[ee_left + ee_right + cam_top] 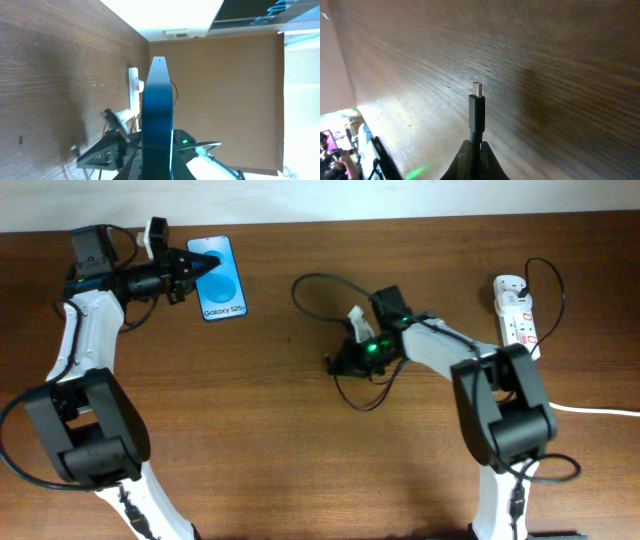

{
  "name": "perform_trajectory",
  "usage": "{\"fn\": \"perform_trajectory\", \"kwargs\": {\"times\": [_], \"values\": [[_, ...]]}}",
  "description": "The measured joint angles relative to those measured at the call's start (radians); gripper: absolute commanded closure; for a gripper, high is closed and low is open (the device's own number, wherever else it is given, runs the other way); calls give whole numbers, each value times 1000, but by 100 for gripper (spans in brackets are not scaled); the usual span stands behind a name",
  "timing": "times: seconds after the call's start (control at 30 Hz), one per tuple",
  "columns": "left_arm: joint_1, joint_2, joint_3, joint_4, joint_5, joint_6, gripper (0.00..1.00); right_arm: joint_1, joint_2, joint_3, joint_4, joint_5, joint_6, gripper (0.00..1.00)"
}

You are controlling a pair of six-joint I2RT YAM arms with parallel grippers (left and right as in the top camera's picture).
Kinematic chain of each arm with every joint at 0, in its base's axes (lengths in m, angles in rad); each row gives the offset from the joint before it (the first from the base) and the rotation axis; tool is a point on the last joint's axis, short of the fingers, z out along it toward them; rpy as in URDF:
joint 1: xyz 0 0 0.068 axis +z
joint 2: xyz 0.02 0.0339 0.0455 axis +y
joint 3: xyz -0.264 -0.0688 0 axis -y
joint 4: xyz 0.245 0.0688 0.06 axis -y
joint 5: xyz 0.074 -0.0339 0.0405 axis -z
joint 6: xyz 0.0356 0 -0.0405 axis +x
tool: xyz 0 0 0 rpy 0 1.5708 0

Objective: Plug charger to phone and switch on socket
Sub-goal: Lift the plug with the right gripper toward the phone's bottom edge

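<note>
Jaws of right gripper (347, 360) are pinching charger (476, 107) just behind its plug tip, at middle of table (300, 460), cable looping beside the arm. Farther out, left gripper (197, 266) jaws are clamping phone (222, 280) by its edge, blue screen facing up. Socket (516, 315) is lying far right, well apart.

One phone (221, 280), one charger (476, 112), one socket (517, 315) and one white cord (600, 410) share a single bench (300, 470) with two claws: left claw (203, 266), right claw (342, 362).

Top-down overhead, close wrist views, phone (225, 285) shared
</note>
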Motion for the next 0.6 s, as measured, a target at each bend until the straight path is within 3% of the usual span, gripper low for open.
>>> {"fn": "perform_trajectory", "kwargs": {"times": [0.33, 0.5, 0.6], "values": [[-122, 0, 0, 39, 53, -3, 100, -75, -571, -3, -195, -26, -55, 96], [-181, 0, 0, 97, 88, -32, 100, -135, -739, -3, -275, -73, -58, 96], [-208, 0, -2, 240, 98, -112, 100, -142, -770, -3, -283, -128, -58, 96]]}}
